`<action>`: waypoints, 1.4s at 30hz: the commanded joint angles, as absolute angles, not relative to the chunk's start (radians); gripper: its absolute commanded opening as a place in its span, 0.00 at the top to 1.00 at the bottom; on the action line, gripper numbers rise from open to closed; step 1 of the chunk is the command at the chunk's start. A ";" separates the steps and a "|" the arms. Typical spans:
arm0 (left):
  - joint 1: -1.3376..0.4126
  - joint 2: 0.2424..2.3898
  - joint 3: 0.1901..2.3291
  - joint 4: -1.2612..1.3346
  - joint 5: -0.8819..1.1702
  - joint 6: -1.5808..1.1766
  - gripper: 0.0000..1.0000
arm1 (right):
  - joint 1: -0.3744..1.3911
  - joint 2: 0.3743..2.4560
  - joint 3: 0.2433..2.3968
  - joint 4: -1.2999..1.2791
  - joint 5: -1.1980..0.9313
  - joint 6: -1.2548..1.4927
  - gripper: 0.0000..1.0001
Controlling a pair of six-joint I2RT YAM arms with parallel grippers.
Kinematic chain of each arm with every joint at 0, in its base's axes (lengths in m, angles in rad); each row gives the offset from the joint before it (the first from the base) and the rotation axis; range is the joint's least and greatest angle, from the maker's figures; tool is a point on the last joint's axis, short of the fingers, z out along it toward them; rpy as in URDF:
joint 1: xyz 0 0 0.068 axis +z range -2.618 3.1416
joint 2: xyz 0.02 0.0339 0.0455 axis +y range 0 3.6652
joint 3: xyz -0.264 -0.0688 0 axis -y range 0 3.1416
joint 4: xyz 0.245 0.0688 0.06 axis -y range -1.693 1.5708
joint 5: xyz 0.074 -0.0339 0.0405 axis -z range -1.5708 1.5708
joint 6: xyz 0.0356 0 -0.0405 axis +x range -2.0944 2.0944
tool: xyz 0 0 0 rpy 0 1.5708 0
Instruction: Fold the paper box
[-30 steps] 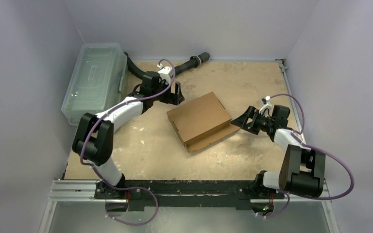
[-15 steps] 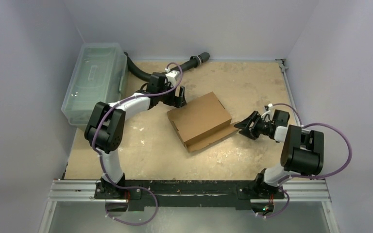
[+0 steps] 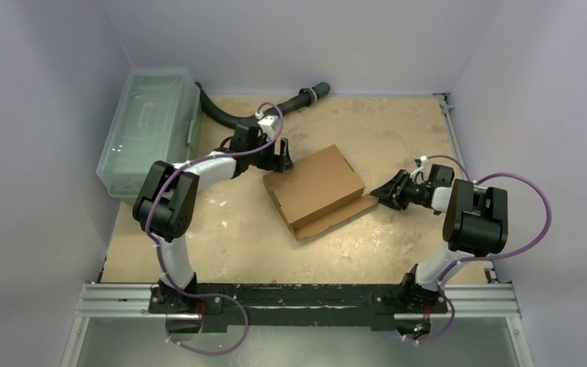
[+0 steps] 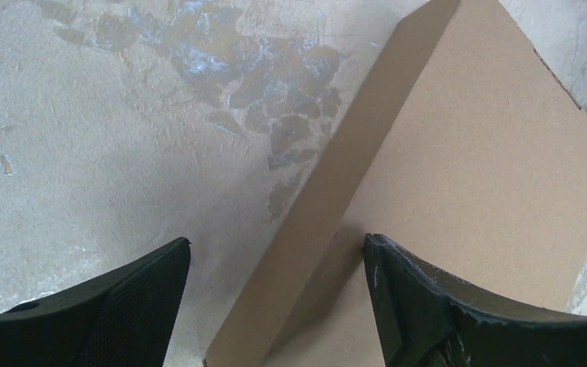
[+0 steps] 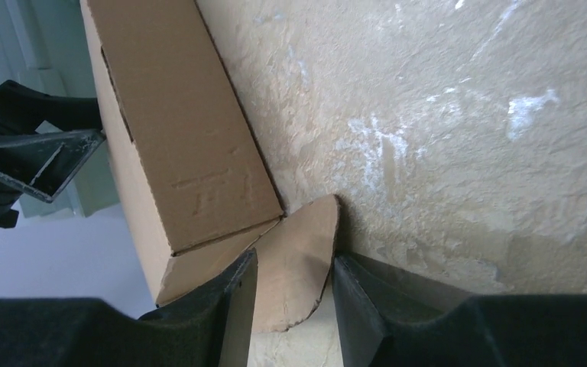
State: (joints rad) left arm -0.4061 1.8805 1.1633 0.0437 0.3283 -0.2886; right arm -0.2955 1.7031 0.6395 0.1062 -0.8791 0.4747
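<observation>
Lying flat — smooth brown cardboard paper box, rounded tab, rough table

The plain brown paper box lies folded shut mid-table, one rounded flap sticking out flat.

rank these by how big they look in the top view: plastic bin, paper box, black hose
1. clear plastic bin
2. paper box, somewhat smaller
3. black hose, long but thin, so clearly the smallest
</observation>
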 commanded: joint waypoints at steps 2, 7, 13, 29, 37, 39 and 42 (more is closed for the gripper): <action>-0.407 1.828 1.138 0.045 0.288 -0.312 0.18 | -0.298 1.721 0.678 0.101 -0.778 0.408 0.65; -0.407 1.796 1.130 0.043 0.262 -0.315 0.18 | -0.296 1.688 0.683 0.088 -0.751 0.358 0.84; -0.407 1.786 1.119 0.032 0.249 -0.335 0.18 | -0.279 1.642 0.688 0.080 -0.742 0.326 0.96; -0.423 1.783 1.126 0.002 0.223 -0.388 0.17 | -0.149 1.452 0.690 0.049 -0.617 0.202 1.00; -0.434 1.646 1.103 0.002 0.184 -0.349 0.17 | -0.088 1.418 0.705 0.038 -0.516 0.137 1.00; -0.434 1.605 1.086 0.003 0.186 -0.341 0.17 | -0.084 1.432 0.717 0.027 -0.497 0.124 1.00; -0.435 1.548 1.060 0.022 0.218 -0.340 0.17 | -0.079 1.455 0.736 0.008 -0.477 0.108 1.00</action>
State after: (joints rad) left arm -0.4324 1.6436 1.0916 -0.0174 0.1997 -0.3622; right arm -0.0856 1.4399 0.6762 0.0139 -0.5339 0.1539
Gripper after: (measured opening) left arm 0.831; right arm 0.006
